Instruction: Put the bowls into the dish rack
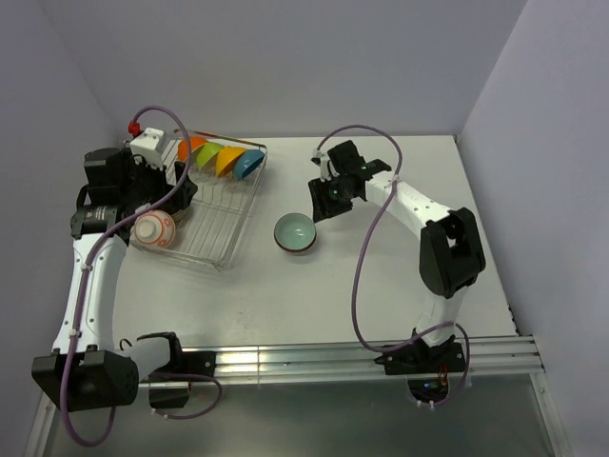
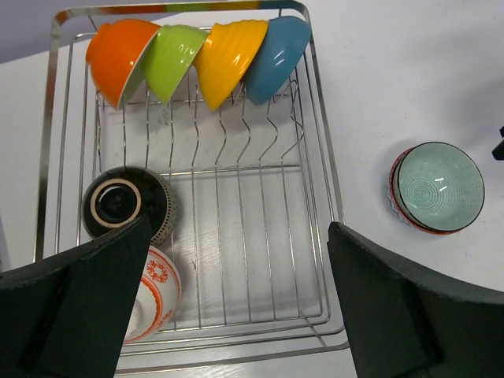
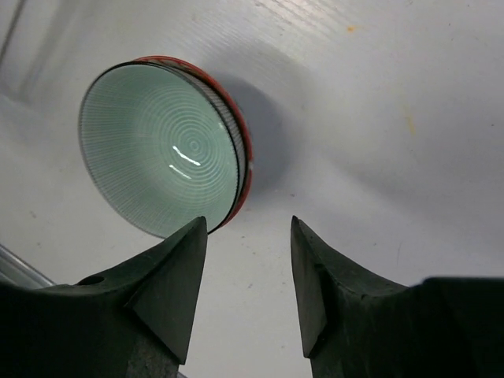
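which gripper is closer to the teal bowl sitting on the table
Right. The right gripper is just beside the teal bowl, its jaws apart, holding nothing. The left gripper hangs open over the dish rack, farther from it.

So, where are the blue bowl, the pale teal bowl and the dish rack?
blue bowl (image 2: 279,51): left wrist view, on its outer wall.
pale teal bowl (image 3: 161,150): right wrist view, on its inside bottom.
dish rack (image 2: 236,236): left wrist view, on its bare wire floor.
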Available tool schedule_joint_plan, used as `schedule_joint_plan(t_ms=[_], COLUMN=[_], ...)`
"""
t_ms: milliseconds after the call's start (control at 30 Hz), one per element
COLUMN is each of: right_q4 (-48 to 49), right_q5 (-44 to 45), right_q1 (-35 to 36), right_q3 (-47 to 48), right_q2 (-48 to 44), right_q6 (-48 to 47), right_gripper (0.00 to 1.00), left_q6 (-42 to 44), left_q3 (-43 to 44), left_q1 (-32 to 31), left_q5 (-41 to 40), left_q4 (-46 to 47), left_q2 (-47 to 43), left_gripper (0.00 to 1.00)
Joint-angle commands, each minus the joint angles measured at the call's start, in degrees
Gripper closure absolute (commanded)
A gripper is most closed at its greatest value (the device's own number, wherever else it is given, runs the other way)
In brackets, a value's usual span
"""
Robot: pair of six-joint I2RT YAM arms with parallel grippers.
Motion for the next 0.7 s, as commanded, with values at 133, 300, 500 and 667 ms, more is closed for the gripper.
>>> schedule_joint_plan(t_ms=[133, 300, 500, 667], right_q4=[4.0, 4.8, 5.2, 5.4], right_q5=[3.9, 4.6, 5.1, 5.3], right_q1=[2.1, 3.4, 4.5, 4.9], right_q3=[3.2, 4.0, 4.7, 4.9], right_q2=[4.5, 6.6, 8.3, 8.9], right_q6=[-1.3, -1.3, -1.5, -1.3], right_gripper=[0.5, 0.55, 0.6, 0.69], left_q6=[-2.4, -2.2, -2.5, -2.3], left_q3=[-0.6, -1.2, -1.8, -1.8], left_q1=[-0.3, -0.3, -0.3, -0.3], left_q5=[0.5, 0.3, -0.3, 0.0], left_q4=[2.6, 2.5, 2.5, 2.6], left_q2=[0.8, 1.1, 1.6, 1.6], left_gripper=[0.0, 0.01, 0.01, 0.0])
